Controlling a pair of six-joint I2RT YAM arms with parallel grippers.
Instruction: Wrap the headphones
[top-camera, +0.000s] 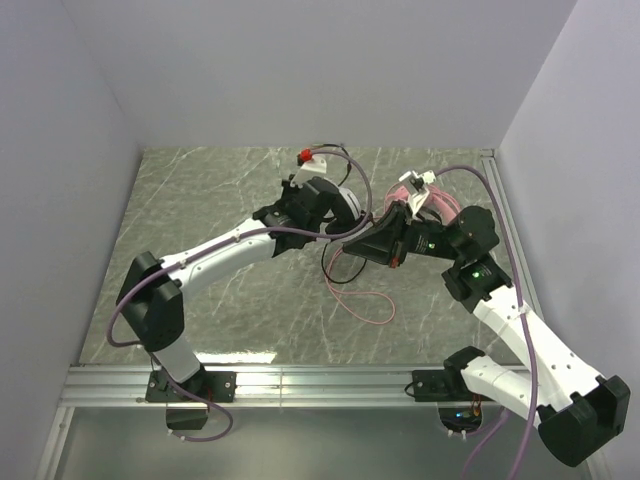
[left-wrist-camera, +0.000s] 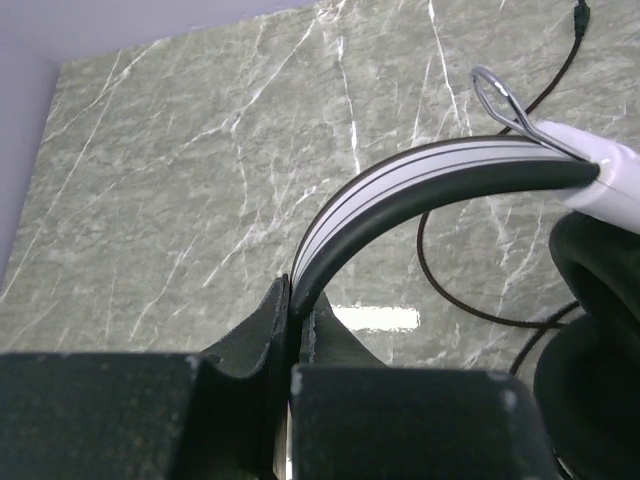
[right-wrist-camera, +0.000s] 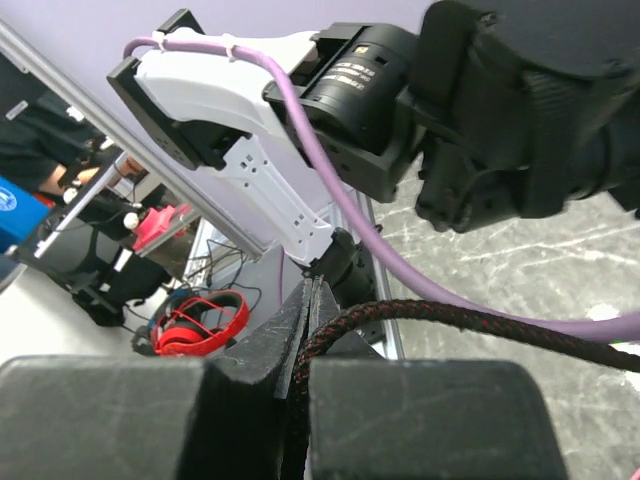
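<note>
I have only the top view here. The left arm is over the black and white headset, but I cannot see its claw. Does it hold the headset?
Observer: Yes. In the left wrist view the left claw is shut on the headset, gripping its striped headband.
Operator: And the right claw, is it empty?
Observer: No. The right wrist view shows the right claw shut on a dark braided cable, which comes out between its fingers.
Operator: Which part of the band is gripped?
Observer: I cannot tell exactly. The band arcs out of the left claw up to one black ear cup; the other cup is partly hidden.
</note>
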